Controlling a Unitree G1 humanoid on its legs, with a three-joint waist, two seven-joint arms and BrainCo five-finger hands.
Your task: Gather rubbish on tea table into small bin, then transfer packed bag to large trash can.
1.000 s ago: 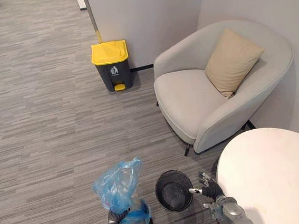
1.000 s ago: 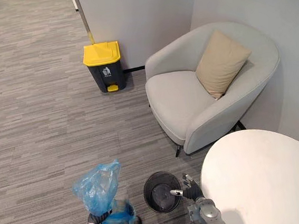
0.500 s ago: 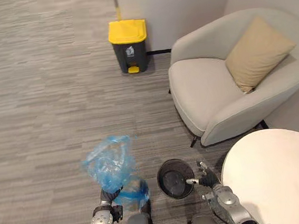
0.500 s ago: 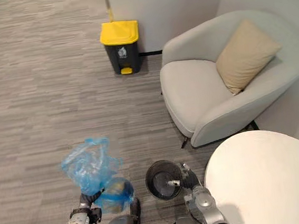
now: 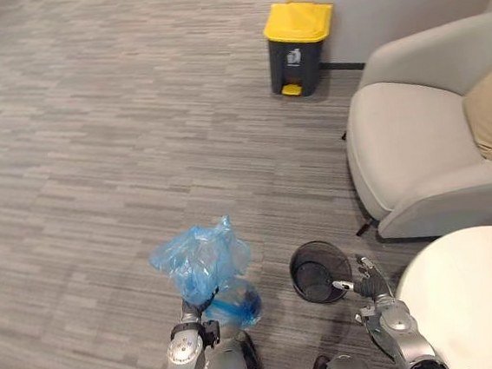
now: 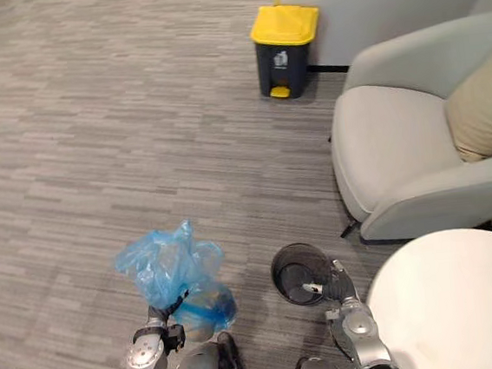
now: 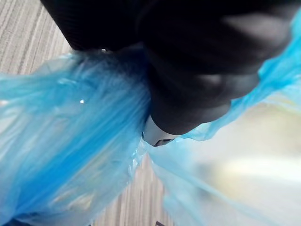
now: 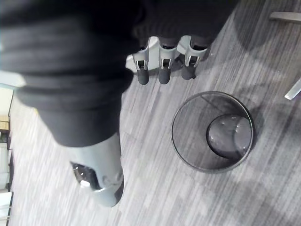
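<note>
Left hand [image 5: 190,313] grips the packed bag [image 5: 199,260], right hand [image 5: 370,285] slack by the empty bin [image 5: 295,272]; only the carry to the far can [image 5: 300,36] remains.

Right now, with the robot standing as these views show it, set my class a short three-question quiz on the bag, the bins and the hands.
1. True or false: the blue bag lies inside the small mesh bin.
2. The right hand is: A) shut on the bin's rim; B) open, holding nothing; C) flat on the white table.
3. Fill in: the large trash can by the wall has a ____ lid.
Key: 1 false, the left hand holds it up, clear of the bin. 2 B. 3 yellow.
</note>
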